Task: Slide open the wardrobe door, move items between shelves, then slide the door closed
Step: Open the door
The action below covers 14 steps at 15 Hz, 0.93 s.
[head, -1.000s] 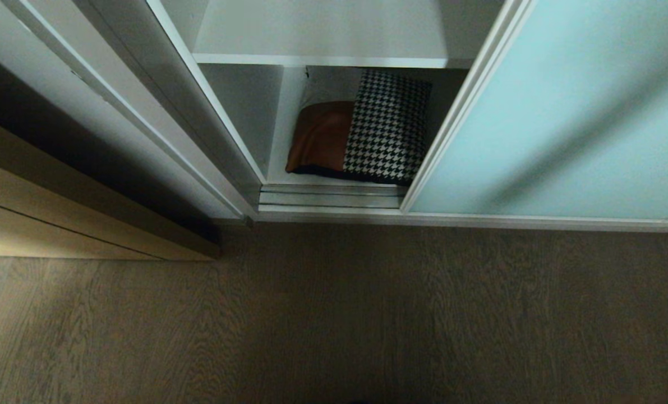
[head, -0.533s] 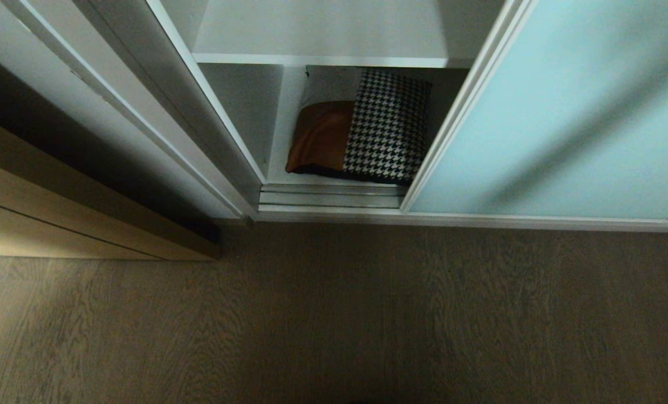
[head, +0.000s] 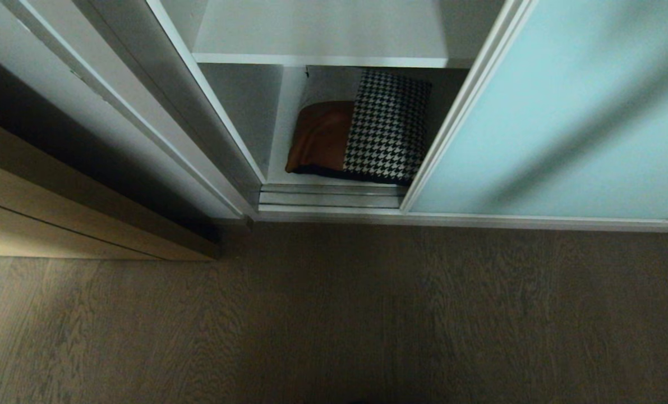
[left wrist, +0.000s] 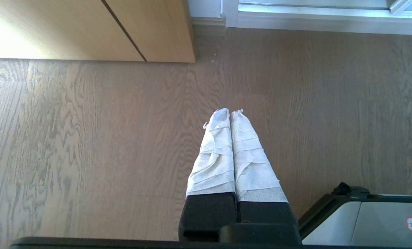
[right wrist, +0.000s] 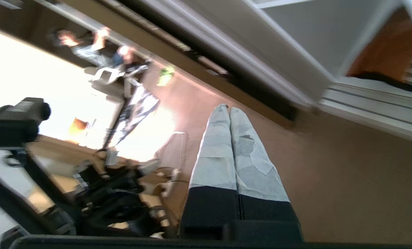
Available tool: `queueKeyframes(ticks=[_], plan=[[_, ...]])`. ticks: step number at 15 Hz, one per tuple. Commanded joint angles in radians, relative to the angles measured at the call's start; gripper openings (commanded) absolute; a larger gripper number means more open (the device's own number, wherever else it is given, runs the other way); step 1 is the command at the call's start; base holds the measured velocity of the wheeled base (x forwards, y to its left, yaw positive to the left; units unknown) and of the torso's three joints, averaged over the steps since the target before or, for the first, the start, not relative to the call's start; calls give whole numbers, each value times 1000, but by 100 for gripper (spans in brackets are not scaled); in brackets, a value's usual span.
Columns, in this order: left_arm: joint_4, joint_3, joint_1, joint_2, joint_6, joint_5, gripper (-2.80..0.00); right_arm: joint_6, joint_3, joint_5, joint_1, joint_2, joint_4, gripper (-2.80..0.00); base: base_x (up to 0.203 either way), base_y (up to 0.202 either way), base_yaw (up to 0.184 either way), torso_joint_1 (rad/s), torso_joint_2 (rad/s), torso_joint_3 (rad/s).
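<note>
Houndstooth-and-tan cushion (head: 362,130), black edging, lowest shelf (head: 289,168)

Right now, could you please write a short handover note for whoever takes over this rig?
Left hand: shut, empty, over the floor.
Right hand: shut, empty, well above the floor, pointing nearly level beside the wardrobe.
Sliding wardrobe door: slid open to the right.
Cushion: on the bottom shelf, leaning back.
Upper shelf: shows nothing on it.
Done: door open.
Left: move the cushion to another shelf, then close the door.
</note>
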Motion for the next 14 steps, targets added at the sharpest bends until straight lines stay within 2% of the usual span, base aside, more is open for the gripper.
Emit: queueKeyframes(ticks=[1, 5, 8, 13, 14], plan=[[0, 2, 0, 2, 0, 0, -280, 0, -33, -14, 54, 47, 0, -280, 0, 0, 0, 0, 0, 0], [0, 2, 0, 2, 0, 0, -280, -7, -56, -43, 72, 135, -12, -280, 0, 0, 0, 0, 0, 0], [0, 2, 0, 2, 0, 0, -280, -11, -110, -72, 130, 184, -10, -280, 0, 0, 0, 0, 0, 0], [0, 2, 0, 2, 0, 0, -280, -123, -205, -284, 301, 298, 2, -280, 0, 0, 0, 0, 0, 0], [0, 2, 0, 2, 0, 0, -280, -133, -209, -310, 310, 314, 3, -280, 0, 0, 0, 0, 0, 0]])
